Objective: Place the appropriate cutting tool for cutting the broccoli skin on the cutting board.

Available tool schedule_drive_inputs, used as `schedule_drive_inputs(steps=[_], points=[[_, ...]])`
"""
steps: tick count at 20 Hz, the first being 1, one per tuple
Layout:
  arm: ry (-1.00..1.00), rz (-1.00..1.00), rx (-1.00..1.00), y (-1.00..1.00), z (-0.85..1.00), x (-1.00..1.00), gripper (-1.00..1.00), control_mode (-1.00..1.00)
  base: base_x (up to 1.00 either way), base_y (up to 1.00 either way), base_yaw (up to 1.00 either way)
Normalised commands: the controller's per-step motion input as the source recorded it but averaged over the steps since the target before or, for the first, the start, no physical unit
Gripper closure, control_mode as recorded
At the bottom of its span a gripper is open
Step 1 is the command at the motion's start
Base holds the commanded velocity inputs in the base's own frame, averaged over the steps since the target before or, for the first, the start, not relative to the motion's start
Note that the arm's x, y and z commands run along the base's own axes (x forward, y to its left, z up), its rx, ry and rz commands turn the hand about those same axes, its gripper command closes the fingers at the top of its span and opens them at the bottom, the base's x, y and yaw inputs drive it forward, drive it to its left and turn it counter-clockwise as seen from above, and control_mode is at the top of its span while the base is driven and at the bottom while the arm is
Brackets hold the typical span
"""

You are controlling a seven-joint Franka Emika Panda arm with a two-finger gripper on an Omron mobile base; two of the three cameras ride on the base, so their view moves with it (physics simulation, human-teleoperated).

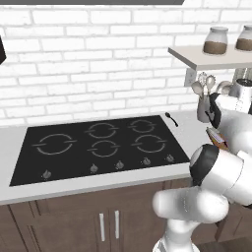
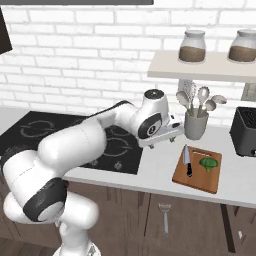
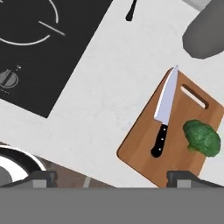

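Brown wooden board (image 3: 175, 131) lies on the worktop (image 3: 109, 100) with the knife (image 3: 164, 113) flat on it, just beside the broccoli (image 3: 202, 138), ready for cutting. The end effector (image 3: 111, 177) hangs above, spread wide and holding nothing, so the job looks done.

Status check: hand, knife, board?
Hand open, empty, above the counter. Knife lies flat on the cutting board, beside the broccoli, apart from it. Utensil pot stands behind the board, nothing in the way.
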Motion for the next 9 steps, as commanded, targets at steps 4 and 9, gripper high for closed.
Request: schedule_drive_inputs(steps=[4, 9], points=[[0.01, 0.16, -0.11, 0.79, 0.61, -0.28, -1.0, -1.0, 0.0, 0.0, 0.0], [0.02, 0.18, -0.12, 0.87, 0.52, -0.37, -1.0, -1.0, 0.0, 0.0, 0.0]])
